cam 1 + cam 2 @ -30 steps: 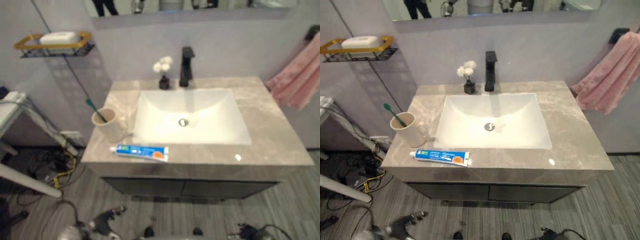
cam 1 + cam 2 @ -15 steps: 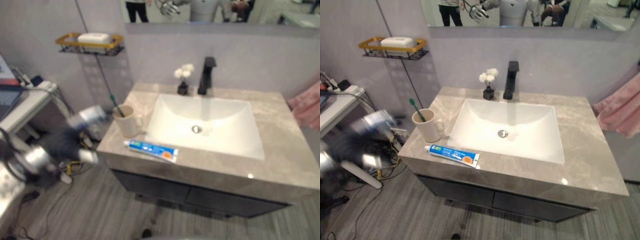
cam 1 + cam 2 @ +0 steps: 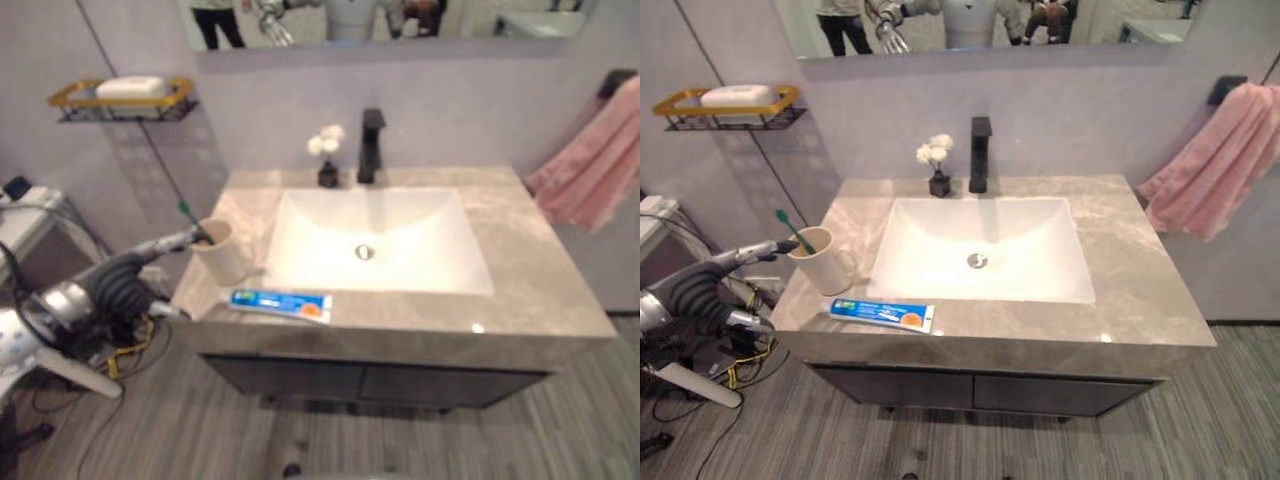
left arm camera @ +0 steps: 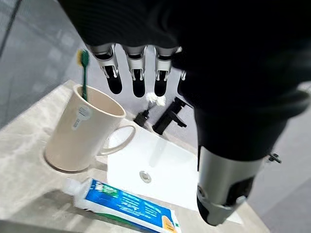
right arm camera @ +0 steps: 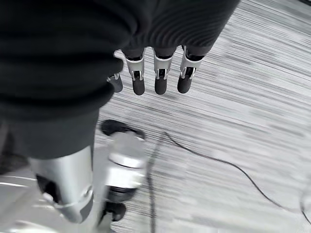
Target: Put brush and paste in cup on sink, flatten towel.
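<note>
The left robot hand (image 3: 745, 255) hangs just beside the cup (image 3: 820, 267), fingers straight and empty. The brush (image 3: 792, 229) stands in the cup; the paste (image 3: 882, 314) lies on the surface before it. The right robot hand (image 5: 150, 73), fingers straight, holds nothing over the floor.

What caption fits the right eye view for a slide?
Left hand open beside the cup holding the toothbrush; toothpaste lies on the counter.

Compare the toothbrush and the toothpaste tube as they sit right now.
The toothbrush stands tilted inside the cup; the toothpaste tube lies flat on the countertop in front of the cup. The toothbrush is thin and green; the tube is broader, blue and white with an orange end. The toothbrush is left of the basin, the tube in front of the basin's left part, and no hand touches either.
</note>
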Motion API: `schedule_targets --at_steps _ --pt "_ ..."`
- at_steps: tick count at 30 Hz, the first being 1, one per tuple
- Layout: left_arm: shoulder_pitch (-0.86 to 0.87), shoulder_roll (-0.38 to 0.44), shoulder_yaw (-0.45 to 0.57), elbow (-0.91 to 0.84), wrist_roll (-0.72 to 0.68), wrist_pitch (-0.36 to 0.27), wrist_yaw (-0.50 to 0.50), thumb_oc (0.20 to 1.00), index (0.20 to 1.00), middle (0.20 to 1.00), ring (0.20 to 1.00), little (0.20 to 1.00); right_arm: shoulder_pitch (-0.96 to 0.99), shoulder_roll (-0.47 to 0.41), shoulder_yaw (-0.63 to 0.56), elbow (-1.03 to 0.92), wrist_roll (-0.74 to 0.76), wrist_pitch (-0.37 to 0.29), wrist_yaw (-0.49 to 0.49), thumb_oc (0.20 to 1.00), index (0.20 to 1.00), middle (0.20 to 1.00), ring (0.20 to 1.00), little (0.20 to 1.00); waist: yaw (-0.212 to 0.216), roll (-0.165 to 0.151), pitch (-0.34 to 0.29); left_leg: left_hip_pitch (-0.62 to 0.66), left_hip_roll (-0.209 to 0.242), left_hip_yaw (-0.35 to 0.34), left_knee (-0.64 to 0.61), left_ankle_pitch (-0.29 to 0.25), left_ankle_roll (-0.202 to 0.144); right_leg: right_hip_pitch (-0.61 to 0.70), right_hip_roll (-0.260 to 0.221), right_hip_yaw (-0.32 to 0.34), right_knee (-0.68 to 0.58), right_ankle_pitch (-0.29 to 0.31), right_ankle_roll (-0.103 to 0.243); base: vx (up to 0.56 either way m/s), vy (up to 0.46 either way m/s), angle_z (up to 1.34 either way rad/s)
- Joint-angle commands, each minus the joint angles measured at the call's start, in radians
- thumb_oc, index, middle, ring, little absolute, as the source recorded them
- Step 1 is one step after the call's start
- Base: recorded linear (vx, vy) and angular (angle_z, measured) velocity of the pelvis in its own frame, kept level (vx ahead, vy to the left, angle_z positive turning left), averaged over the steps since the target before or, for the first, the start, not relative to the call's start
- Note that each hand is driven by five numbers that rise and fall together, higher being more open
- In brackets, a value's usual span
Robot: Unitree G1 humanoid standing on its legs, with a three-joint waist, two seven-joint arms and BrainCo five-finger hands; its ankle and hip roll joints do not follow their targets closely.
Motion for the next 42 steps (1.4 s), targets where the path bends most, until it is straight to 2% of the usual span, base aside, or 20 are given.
schedule_targets --at_steps 1,6,12,20,27,28,36,42 --pt "-0.008 0.017 0.071 0.029 0.076 -0.013 0.010 1.000 1.000 1.000 1.000 1.000 -0.063 0.004 0.022 0.004 0.017 0.001 0.013 1.000 1.000 1.000 1.000 1.000 -0.009 -0.042 0.016 0.025 -0.005 0.014 0.018 -0.083 0.044 -0.031 -0.070 0.014 0.005 0.061 0.055 0.00 0.057 -0.22" --pt "0.005 -0.014 0.047 0.071 0.067 0.005 -0.006 1.000 1.000 1.000 1.000 1.000 -0.069 0.000 0.012 -0.006 0.035 0.001 0.017 1.000 1.000 1.000 1.000 1.000 -0.010 -0.044 0.019 0.025 -0.010 0.037 0.018 -0.090 0.052 -0.050 -0.073 0.034 0.005 0.071 0.062 0.00 0.057 -0.29" --pt "0.018 -0.029 0.005 0.081 0.122 0.013 -0.023 1.000 1.000 1.000 1.000 1.000 -0.074 -0.011 -0.024 0.007 0.065 0.002 0.010 1.000 1.000 1.000 1.000 1.000 -0.017 -0.048 0.015 0.031 -0.015 0.053 0.018 -0.101 0.058 -0.058 -0.075 0.046 0.005 0.077 0.070 0.01 0.033 -0.05" --pt "-0.031 -0.064 -0.097 0.146 0.207 0.011 -0.021 1.000 1.000 1.000 1.000 1.000 -0.081 -0.024 -0.023 -0.006 0.061 -0.001 0.003 1.000 1.000 1.000 1.000 1.000 -0.029 -0.056 0.007 0.037 -0.011 0.060 0.018 -0.106 0.057 -0.058 -0.071 0.046 0.005 0.075 0.070 0.00 0.006 -0.05" --pt "-0.063 -0.062 -0.139 0.155 0.247 0.002 -0.022 1.000 1.000 1.000 1.000 1.000 -0.083 -0.029 -0.023 -0.006 0.059 0.000 0.005 1.000 1.000 1.000 1.000 1.000 -0.031 -0.058 0.002 0.040 -0.006 0.062 0.018 -0.108 0.055 -0.055 -0.068 0.042 0.005 0.072 0.068 0.00 0.000 -0.01" --pt "-0.083 -0.092 -0.175 0.183 0.226 0.007 -0.021 1.000 1.000 1.000 1.000 1.000 -0.086 -0.034 -0.033 -0.004 0.080 0.000 0.005 1.000 1.000 1.000 1.000 1.000 -0.035 -0.057 -0.001 0.041 -0.005 0.065 0.018 -0.108 0.054 -0.056 -0.066 0.044 0.005 0.073 0.068 0.00 0.000 0.00" --pt "-0.134 -0.097 -0.216 0.185 0.279 0.000 -0.009 1.000 1.000 1.000 1.000 1.000 -0.092 -0.033 -0.023 -0.005 0.068 -0.001 -0.001 1.000 1.000 1.000 1.000 1.000 -0.040 -0.054 -0.004 0.040 -0.006 0.064 0.018 -0.109 0.053 -0.059 -0.066 0.044 0.005 0.074 0.068 0.00 0.001 -0.01" --pt "-0.176 -0.069 -0.241 0.186 0.340 -0.015 0.005 1.000 1.000 1.000 1.000 1.000 -0.089 -0.035 -0.026 -0.004 0.070 0.004 0.004 1.000 1.000 1.000 1.000 1.000 -0.044 -0.049 -0.008 0.037 -0.006 0.063 0.018 -0.109 0.052 -0.062 -0.067 0.042 0.005 0.074 0.066 0.00 0.000 0.00"
